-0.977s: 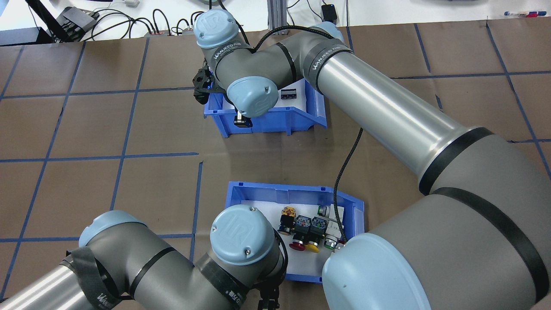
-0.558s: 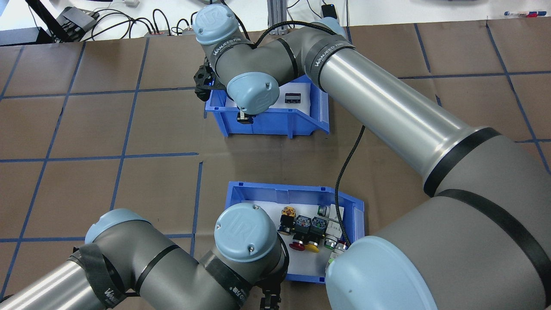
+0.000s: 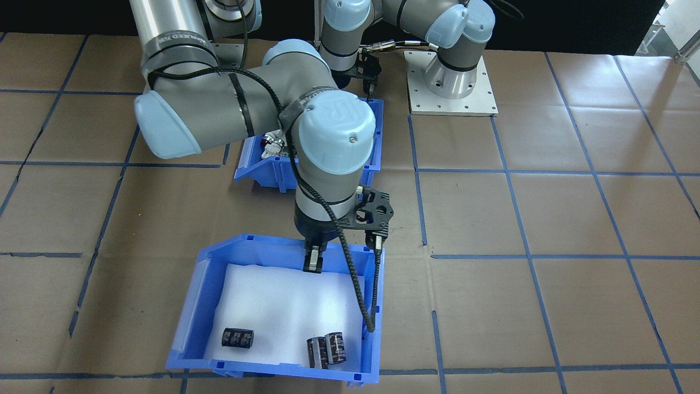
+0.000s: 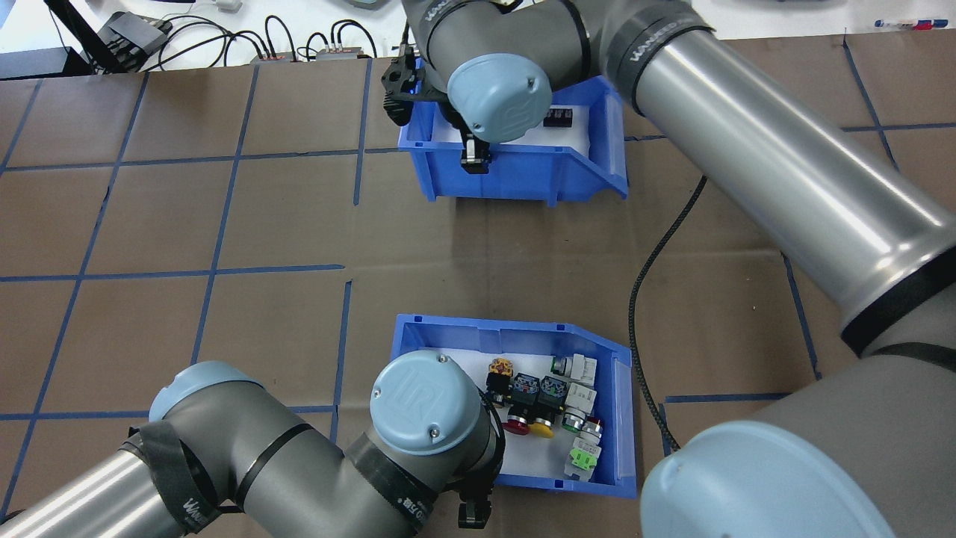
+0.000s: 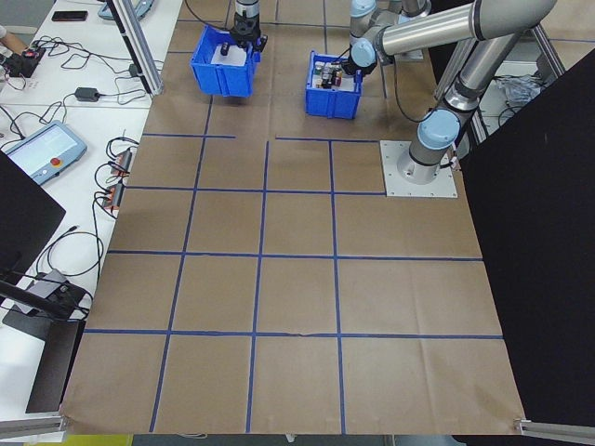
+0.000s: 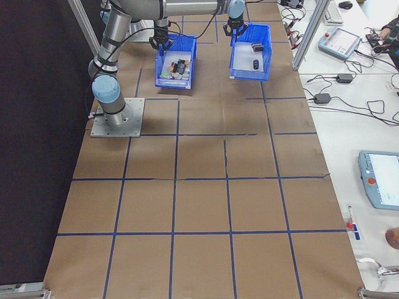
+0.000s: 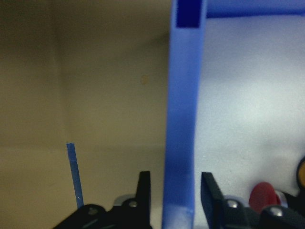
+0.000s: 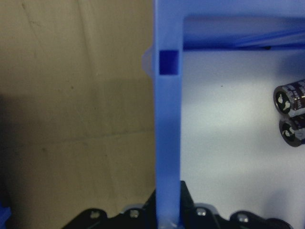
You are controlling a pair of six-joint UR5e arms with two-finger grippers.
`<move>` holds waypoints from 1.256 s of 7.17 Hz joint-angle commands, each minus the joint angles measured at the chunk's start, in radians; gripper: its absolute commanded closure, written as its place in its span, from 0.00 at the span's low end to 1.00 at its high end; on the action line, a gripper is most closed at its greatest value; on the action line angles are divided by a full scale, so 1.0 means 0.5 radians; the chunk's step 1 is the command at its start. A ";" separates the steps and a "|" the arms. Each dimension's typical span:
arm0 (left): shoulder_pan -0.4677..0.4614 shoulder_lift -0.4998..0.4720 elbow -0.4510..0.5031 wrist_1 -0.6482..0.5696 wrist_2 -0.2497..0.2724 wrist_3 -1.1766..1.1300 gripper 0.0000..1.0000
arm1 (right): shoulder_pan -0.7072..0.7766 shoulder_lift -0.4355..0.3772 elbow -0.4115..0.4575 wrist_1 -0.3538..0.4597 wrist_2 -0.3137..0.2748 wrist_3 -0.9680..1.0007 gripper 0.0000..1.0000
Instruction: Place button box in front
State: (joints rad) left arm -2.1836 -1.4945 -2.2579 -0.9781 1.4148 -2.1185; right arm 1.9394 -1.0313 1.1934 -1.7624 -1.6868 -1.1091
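Holding coloured switches, the button box (image 4: pixel 515 338) sits apart from a capacitor bin (image 4: pixel 523 168).

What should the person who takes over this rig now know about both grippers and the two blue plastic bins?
Left gripper: open, one finger on each side of the robot-side wall of the blue plastic button box with colourful push-buttons; not yet clamped.
Right gripper: shut on a wall of the other blue plastic bin, which holds dark cylindrical parts.
Positions: the button box is near the robot's base and the other bin is farther out; they are apart.
Done: both grippers are at their bins.
Left: clamp the button box and place it in front.
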 commanded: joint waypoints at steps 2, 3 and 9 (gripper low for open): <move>0.105 0.086 0.024 0.082 0.017 0.147 1.00 | -0.328 -0.198 0.168 0.043 -0.111 -0.456 1.00; 0.227 0.172 0.024 0.036 0.020 0.169 1.00 | -0.441 -0.317 0.290 0.043 -0.102 -0.463 1.00; 1.137 0.132 0.436 -0.492 -0.007 1.074 1.00 | -1.141 -1.102 1.161 -0.080 -0.047 -1.385 1.00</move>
State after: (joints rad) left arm -1.6319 -1.3229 -2.1429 -1.2195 1.4120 -1.6012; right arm 1.4267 -1.4949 1.6768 -1.7873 -1.7213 -1.7067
